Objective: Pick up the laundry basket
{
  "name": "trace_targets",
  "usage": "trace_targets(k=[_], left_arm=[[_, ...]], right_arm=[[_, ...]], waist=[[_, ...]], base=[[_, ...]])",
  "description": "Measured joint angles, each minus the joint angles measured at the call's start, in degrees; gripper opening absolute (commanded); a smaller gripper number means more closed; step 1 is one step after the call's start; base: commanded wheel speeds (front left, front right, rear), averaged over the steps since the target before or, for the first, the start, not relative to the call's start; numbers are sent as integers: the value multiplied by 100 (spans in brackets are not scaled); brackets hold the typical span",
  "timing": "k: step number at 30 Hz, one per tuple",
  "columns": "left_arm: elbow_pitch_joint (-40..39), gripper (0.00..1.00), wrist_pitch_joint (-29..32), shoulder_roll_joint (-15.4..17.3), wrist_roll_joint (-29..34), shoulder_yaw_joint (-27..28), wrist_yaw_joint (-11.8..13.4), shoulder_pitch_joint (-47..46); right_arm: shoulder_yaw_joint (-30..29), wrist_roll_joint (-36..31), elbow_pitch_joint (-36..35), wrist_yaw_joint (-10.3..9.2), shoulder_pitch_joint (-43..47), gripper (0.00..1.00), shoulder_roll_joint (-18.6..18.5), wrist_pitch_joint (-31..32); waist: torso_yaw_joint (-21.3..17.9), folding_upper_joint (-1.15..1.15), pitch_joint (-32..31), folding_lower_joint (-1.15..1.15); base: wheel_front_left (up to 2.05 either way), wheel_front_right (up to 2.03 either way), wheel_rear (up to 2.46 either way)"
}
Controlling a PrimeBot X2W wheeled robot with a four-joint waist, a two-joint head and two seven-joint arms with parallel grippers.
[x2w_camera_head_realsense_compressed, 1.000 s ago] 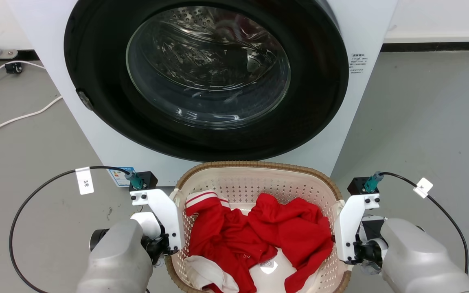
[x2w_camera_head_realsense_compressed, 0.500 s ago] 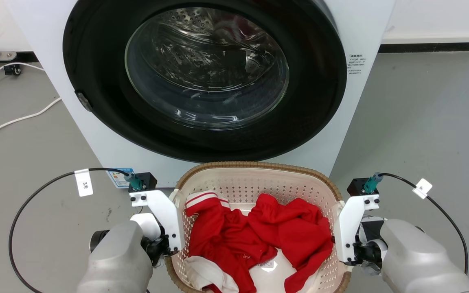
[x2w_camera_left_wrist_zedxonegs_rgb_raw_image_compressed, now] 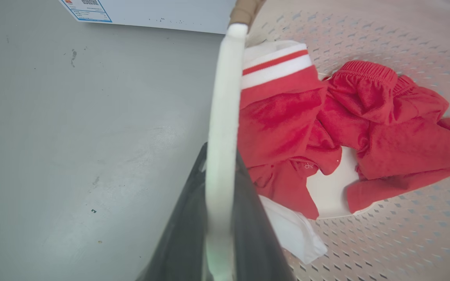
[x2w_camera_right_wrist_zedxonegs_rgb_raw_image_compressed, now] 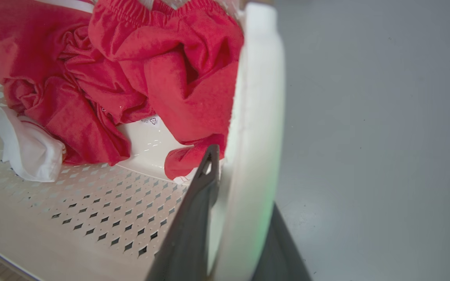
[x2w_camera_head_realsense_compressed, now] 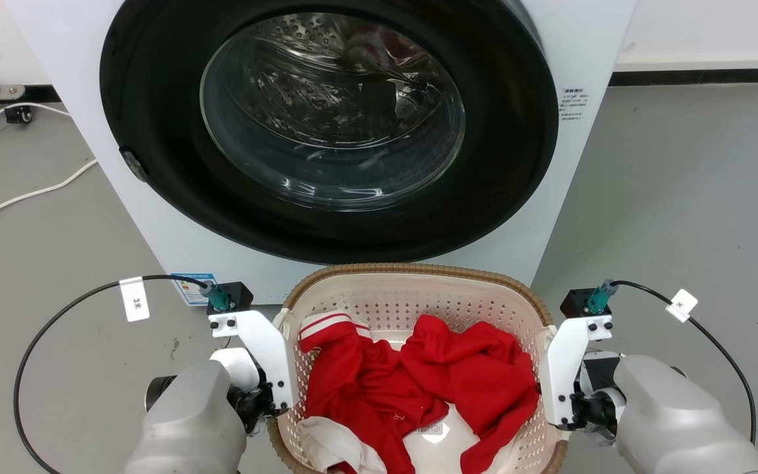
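The laundry basket [x2w_camera_head_realsense_compressed: 418, 297], cream perforated plastic with a brown woven rim, sits at the bottom middle of the head view, just in front of the washing machine. It holds red clothes [x2w_camera_head_realsense_compressed: 418, 382] and a white piece. My left gripper [x2w_camera_head_realsense_compressed: 272, 403] is at its left side and my right gripper [x2w_camera_head_realsense_compressed: 553, 408] at its right side. In the left wrist view the left gripper [x2w_camera_left_wrist_zedxonegs_rgb_raw_image_compressed: 220, 156] has its dark fingers shut on the white side handle [x2w_camera_left_wrist_zedxonegs_rgb_raw_image_compressed: 225, 97]. The right gripper [x2w_camera_right_wrist_zedxonegs_rgb_raw_image_compressed: 244, 179] likewise clamps the other white handle [x2w_camera_right_wrist_zedxonegs_rgb_raw_image_compressed: 256, 97]. Whether the basket touches the floor cannot be told.
The white washing machine [x2w_camera_head_realsense_compressed: 583, 39] with its round dark glass door [x2w_camera_head_realsense_compressed: 329, 112] stands directly behind the basket. Grey floor [x2w_camera_head_realsense_compressed: 682, 197] lies open to both sides. White cables [x2w_camera_head_realsense_compressed: 24, 192] run across the floor at the far left.
The whole head picture has shifted slightly, so the camera has moved a little. Both grippers keep the same hold on the basket's handles.
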Motion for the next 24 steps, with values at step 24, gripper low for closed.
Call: trace_targets(k=[24], left_arm=[[0, 0, -26, 9, -126, -118, 29, 32]], right_arm=[[153, 159, 41, 0, -2, 0, 2, -52]], waist=[[-10, 0, -17, 0]], base=[[0, 0, 0]])
